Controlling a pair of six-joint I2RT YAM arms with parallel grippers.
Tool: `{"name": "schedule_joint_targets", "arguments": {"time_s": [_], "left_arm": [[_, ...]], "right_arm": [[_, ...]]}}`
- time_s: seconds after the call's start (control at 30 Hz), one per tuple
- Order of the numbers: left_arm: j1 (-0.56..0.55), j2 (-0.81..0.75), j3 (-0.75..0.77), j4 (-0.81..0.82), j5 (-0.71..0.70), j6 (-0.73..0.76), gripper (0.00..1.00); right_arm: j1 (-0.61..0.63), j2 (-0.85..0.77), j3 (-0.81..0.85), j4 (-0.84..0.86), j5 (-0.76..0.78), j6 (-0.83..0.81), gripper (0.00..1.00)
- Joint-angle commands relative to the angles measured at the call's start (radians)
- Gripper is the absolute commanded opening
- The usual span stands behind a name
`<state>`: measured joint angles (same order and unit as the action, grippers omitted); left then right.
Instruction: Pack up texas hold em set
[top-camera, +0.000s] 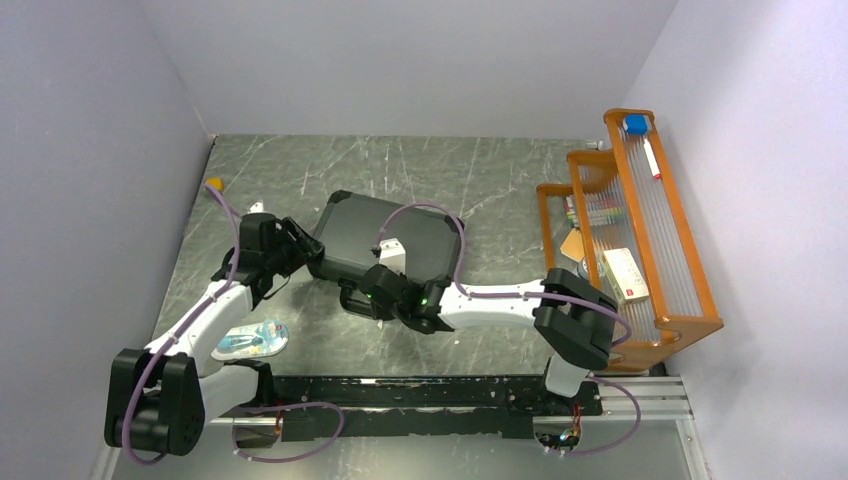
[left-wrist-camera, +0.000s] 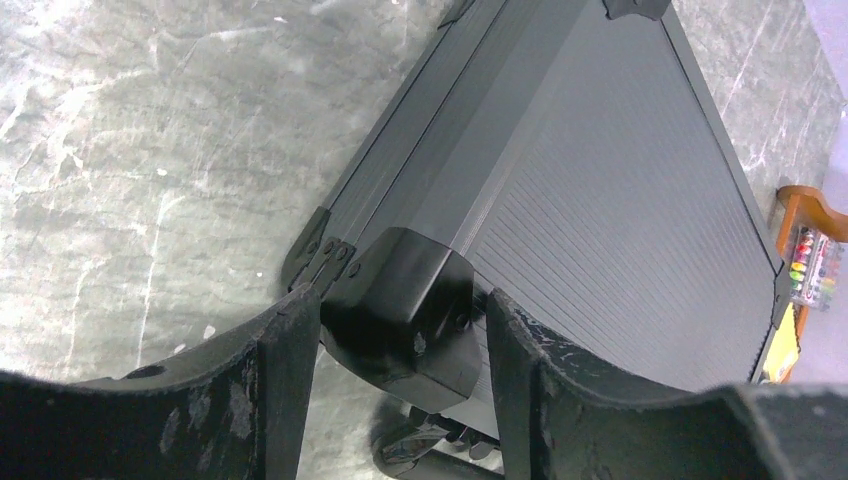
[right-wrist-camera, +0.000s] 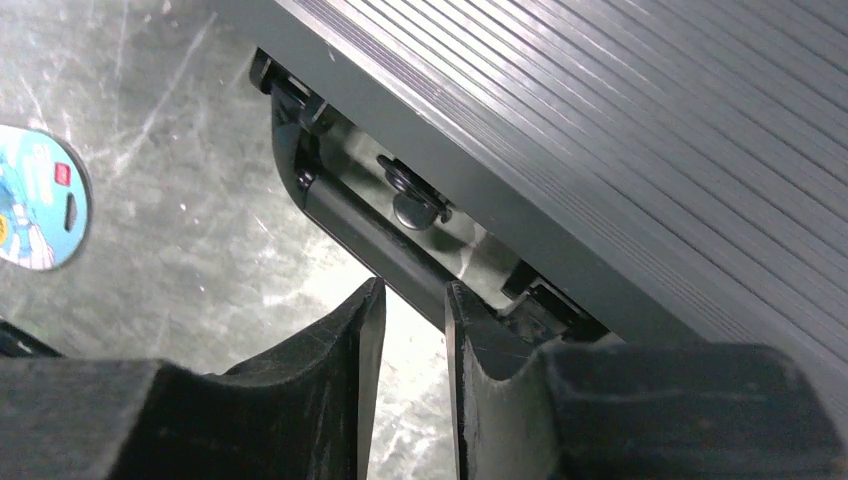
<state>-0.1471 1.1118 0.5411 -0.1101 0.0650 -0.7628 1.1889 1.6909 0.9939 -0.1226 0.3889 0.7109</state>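
Observation:
The black briefcase (top-camera: 400, 240) lies closed and flat on the marble table, its ribbed lid up; it also shows in the left wrist view (left-wrist-camera: 600, 180) and the right wrist view (right-wrist-camera: 650, 120). My left gripper (top-camera: 300, 250) is closed on the case's near left corner cap (left-wrist-camera: 410, 310), both fingers against it. My right gripper (top-camera: 362, 296) is at the case's front edge, its tips (right-wrist-camera: 412, 290) a narrow gap apart just under the handle (right-wrist-camera: 350, 225), with the handle bar and table showing between them. Chips, card decks and discs are out of view.
A blue-white blister-packed item (top-camera: 250, 340) lies near the left arm and shows in the right wrist view (right-wrist-camera: 35, 200). An orange wooden rack (top-camera: 630, 230) with assorted items stands at the right. A small yellow piece (top-camera: 214, 184) sits at the far left.

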Motion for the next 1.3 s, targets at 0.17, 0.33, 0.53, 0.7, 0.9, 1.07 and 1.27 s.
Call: {"name": "schedule_joint_targets", "arguments": {"time_s": [0.17,0.33,0.53,0.7,0.9,1.07,1.27], "left_arm": [[-0.017,0.063,-0.043,-0.051,0.127,0.048,0.4],[-0.017,0.047,-0.019,-0.088,0.124,0.058,0.33],[-0.017,0.018,0.027,-0.112,0.08,0.083,0.57],[-0.014,0.081,0.064,-0.123,0.08,0.102,0.6],[-0.006,0.095,0.091,-0.121,0.101,0.108,0.74],[0.003,0.128,0.094,-0.118,0.133,0.114,0.72],[0.004,0.181,0.074,-0.083,0.231,0.114,0.51]], "right_arm": [[0.021,0.075,0.056,0.026,0.161,0.095,0.31],[0.021,0.052,0.037,-0.01,0.193,0.116,0.31],[0.022,-0.087,-0.033,-0.112,0.177,0.122,0.4],[0.019,-0.247,-0.103,-0.255,0.172,0.163,0.49],[-0.055,-0.325,-0.149,-0.357,0.118,0.178,0.58],[-0.134,-0.328,-0.154,-0.364,0.043,0.138,0.59],[-0.208,-0.309,-0.166,-0.359,0.036,0.095,0.59]]}}
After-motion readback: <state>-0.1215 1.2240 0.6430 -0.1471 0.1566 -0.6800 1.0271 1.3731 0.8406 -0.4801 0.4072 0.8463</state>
